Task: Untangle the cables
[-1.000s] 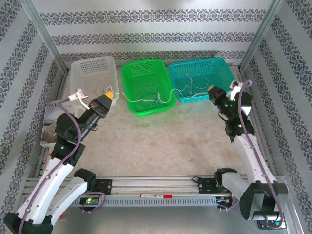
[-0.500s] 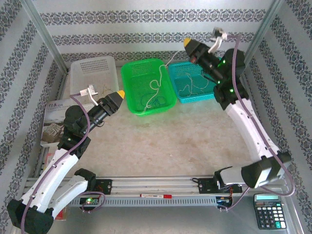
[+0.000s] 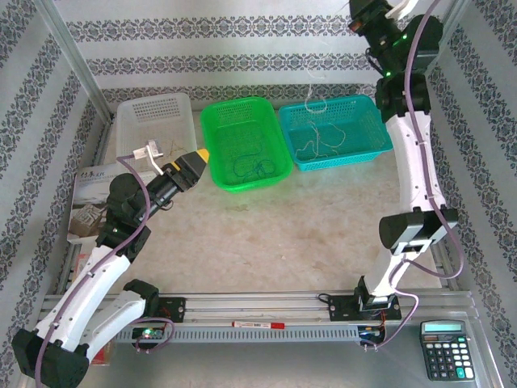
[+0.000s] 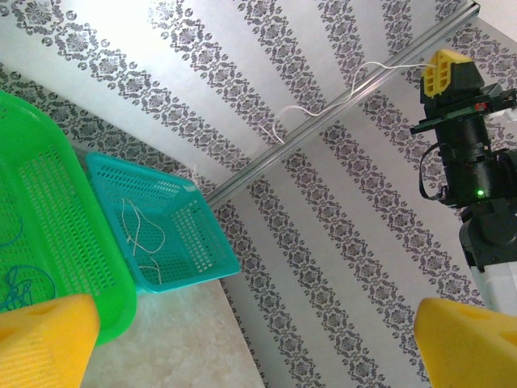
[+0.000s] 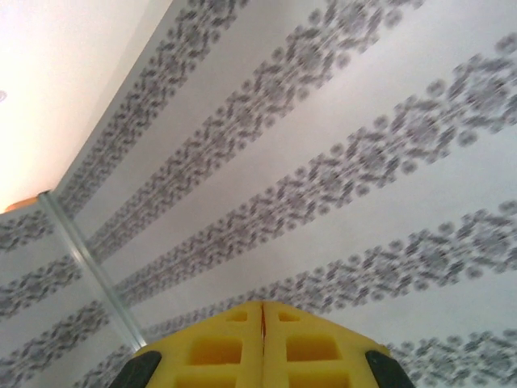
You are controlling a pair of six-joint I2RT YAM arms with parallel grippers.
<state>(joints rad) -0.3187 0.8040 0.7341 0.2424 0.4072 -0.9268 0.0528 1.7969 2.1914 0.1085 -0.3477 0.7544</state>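
Note:
My right gripper [image 3: 356, 18] is raised high at the back right, near the wall, and is shut on a thin whitish cable [image 3: 317, 101] that dangles over the teal basket [image 3: 381, 137]. In the left wrist view that cable [image 4: 355, 85] trails away from the right gripper [image 4: 440, 69]. In its own wrist view the right gripper [image 5: 262, 323] has its pads pressed together. More whitish cables [image 3: 323, 141] lie in the teal basket. A blue cable [image 3: 246, 166] lies in the green basket [image 3: 212, 174]. My left gripper [image 3: 199, 157] hovers just left of the green basket. Seen from its own wrist, the left gripper [image 4: 266, 339] is open and holds nothing.
A white basket [image 3: 153, 121] stands at the back left, with a booklet [image 3: 89, 202] in front of it. A calculator [image 3: 446, 349] sits at the near right corner. A red marker [image 3: 258, 324] lies on the front rail. Patterned walls enclose the table.
The left gripper has opened and let go of the cable. The right arm has swung up and back, lifting the whitish cable out of the green basket to above the teal one.

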